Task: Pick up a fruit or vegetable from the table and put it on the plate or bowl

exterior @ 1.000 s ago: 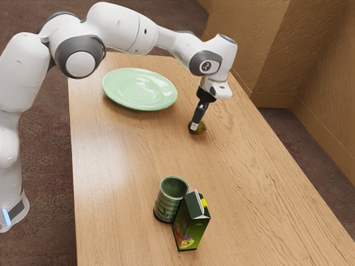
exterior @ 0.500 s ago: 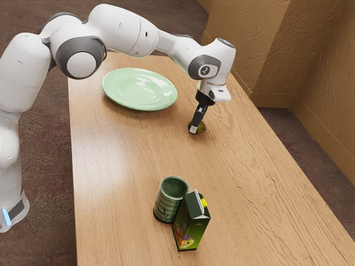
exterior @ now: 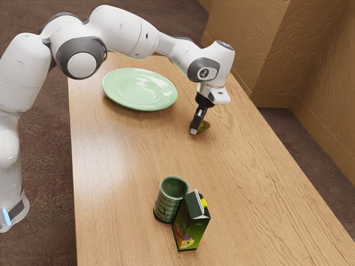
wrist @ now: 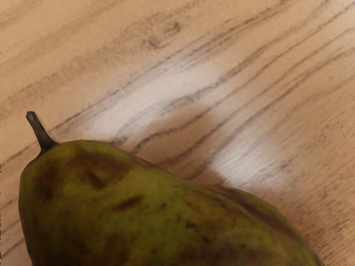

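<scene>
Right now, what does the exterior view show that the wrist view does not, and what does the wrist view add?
The exterior view gives the surroundings: the arm with its gripper down at the pear, a green plate, and a green cup with a juice carton beside it. The wrist view gives close detail: the pear's dark stem and the brown blotches on its skin. Both show the pear and the wooden table.

A dark green ribbed cup (exterior: 170,198) stands upright on the wooden worktop (exterior: 122,160) toward its near end, with a green juice carton (exterior: 191,221) upright close against it on the exterior view's right, brown floor (exterior: 316,149) and tan walls (exterior: 310,50) beyond.
</scene>
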Robot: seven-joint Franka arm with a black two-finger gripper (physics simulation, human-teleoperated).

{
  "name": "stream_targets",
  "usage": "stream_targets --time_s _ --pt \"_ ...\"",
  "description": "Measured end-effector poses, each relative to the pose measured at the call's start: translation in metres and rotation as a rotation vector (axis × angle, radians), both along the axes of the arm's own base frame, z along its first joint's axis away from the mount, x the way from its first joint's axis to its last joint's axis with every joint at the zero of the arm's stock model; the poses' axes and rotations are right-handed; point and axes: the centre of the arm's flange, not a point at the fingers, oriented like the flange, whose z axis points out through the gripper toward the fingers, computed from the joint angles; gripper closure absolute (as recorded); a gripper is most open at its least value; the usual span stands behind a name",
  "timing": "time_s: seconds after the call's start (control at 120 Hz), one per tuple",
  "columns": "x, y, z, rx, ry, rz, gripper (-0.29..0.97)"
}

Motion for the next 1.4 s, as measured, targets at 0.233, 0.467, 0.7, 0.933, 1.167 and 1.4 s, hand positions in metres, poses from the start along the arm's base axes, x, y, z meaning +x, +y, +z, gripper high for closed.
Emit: stream_targets --time_s 0.233,0.467,0.7,0.933,1.167,1.4 --pt "-0.003 -0.001 0.023 0.009 -0.036 0.005 0.34" --pt "-0.041 -0.007 0.074 0.014 -0.081 0.013 0.35" --pt "-0.081 0.034 0.107 0.043 -0.096 0.089 0.34" --pt "-0.117 0.074 0.131 0.065 -0.075 0.169 0.35" --pt "-0.171 0.138 0.136 0.086 -0.030 0.295 0.35" --pt "-0.207 0.206 0.140 0.116 -0.063 0.415 0.17"
